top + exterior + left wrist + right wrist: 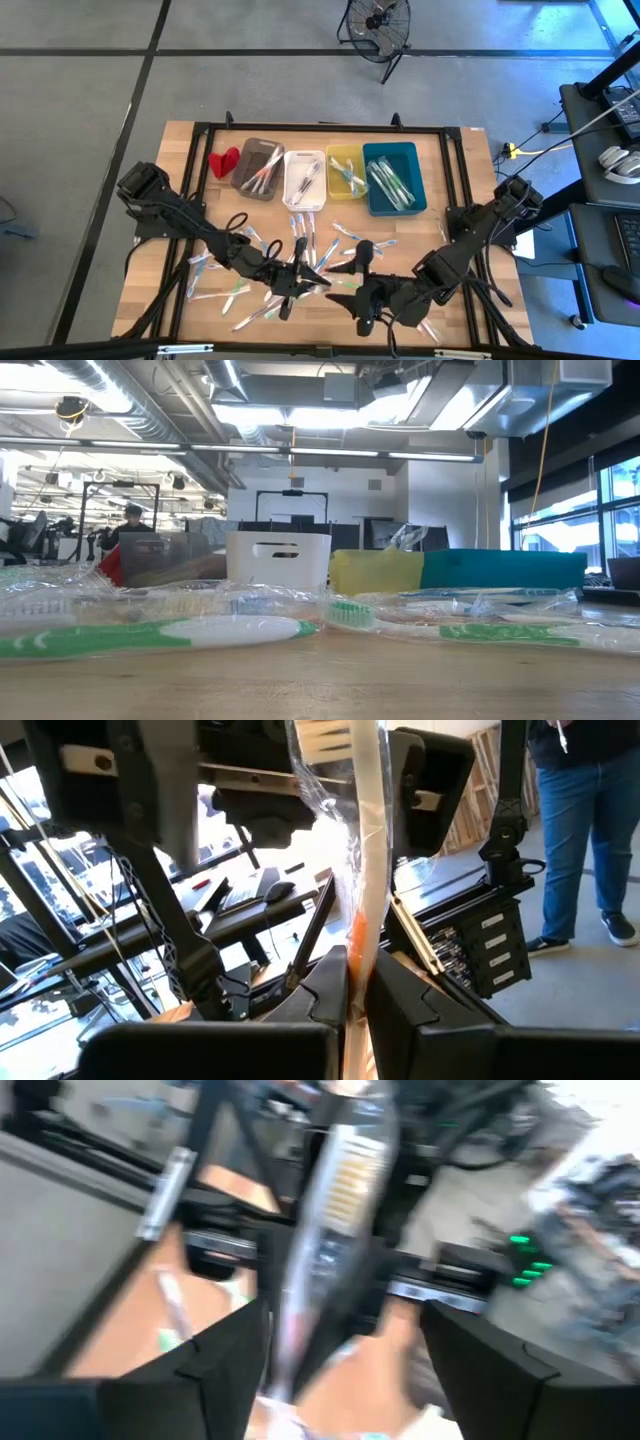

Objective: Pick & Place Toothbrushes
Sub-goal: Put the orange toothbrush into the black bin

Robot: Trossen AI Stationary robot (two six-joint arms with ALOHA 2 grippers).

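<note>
Apparently a handover is being made above the wooden worktop [190, 150]: a plastic-wrapped white toothbrush with an orange handle [362, 920] is being pinched by the left fingers [400, 995], while the right fingers [480, 1345] are being spread around it. Next, carrying to a bin is being called for.

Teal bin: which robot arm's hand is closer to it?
Right. The right gripper sits below the teal bin, slightly left; the left gripper is farther left, among the toothbrushes.
</note>
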